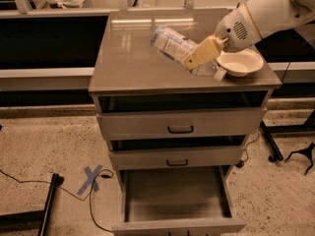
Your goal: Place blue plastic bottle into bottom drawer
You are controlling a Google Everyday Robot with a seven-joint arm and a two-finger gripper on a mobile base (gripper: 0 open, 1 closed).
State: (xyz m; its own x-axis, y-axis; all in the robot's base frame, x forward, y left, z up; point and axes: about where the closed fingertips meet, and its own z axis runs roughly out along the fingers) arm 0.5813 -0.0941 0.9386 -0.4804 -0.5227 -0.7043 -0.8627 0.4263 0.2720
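My gripper [199,59] is shut on the blue plastic bottle [170,44] and holds it tilted in the air above the cabinet top [133,63], white cap end low to the right near the bowl. One tan finger [203,52] lies across the bottle's middle. My white arm reaches in from the upper right. The bottom drawer [174,200] is pulled out wide below, its grey inside open to view.
A cream round bowl [240,63] sits at the right of the cabinet top. Two shallower drawers with black handles [180,129] are slightly open above the bottom one. A blue tape cross [92,178] and cables lie on the floor at left.
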